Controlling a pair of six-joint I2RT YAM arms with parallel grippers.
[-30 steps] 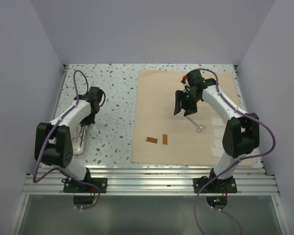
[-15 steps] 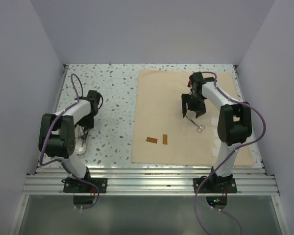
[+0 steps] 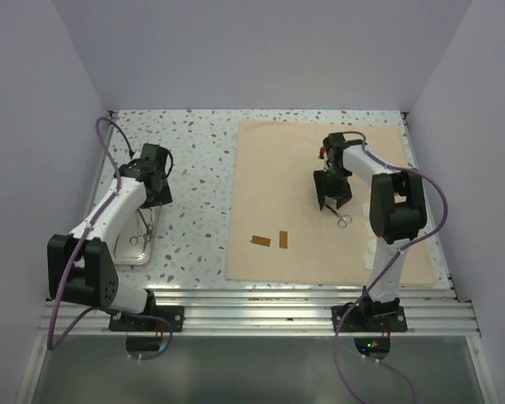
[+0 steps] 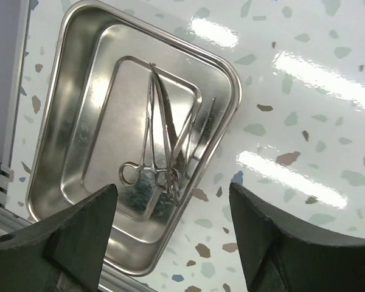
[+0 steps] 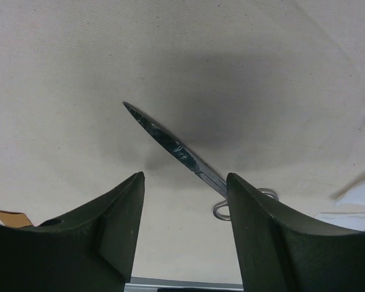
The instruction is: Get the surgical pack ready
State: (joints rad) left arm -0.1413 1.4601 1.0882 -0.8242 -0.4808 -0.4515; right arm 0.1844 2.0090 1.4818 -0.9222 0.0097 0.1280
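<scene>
Speckled white tabletop (image 3: pixel 202 168), boxed in by pale lilac panels (image 3: pixel 261 50) on three sides, carries a large tan cloth (image 3: pixel 278 185) spread flat over its right half.

The right gripper (image 3: pixel 332 192) points down over the cloth's middle-right. Its wrist camera shows that the right gripper (image 5: pixel 184 182) has its fingers spread. A pair of scissors (image 5: pixel 176 149) lies on the cloth between them, untouched, with its ring handles beside the right-hand finger and its blade pointing away. From above, the scissors (image 3: pixel 338 215) show plainly just beyond the fingers.

Two brown strips (image 3: pixel 261 241) (image 3: pixel 283 239) lie on the cloth toward its near edge. Small white pads (image 3: pixel 372 244), probably gauze, sit along the cloth's right side, partly hidden by the arm.

Well off the cloth's left edge, the left gripper (image 3: pixel 156 181) hangs above a steel tray (image 3: pixel 139 240). In the wrist view the left gripper (image 4: pixel 170 198) has its fingers wide apart and empty. The steel tray (image 4: pixel 91 91) below holds several thin ring-handled instruments (image 4: pixel 161 146), lying together lengthwise on its floor. From overhead they are barely visible.

A ribbed metal rail (image 3: pixel 252 307) runs past the cloth's near edge.
</scene>
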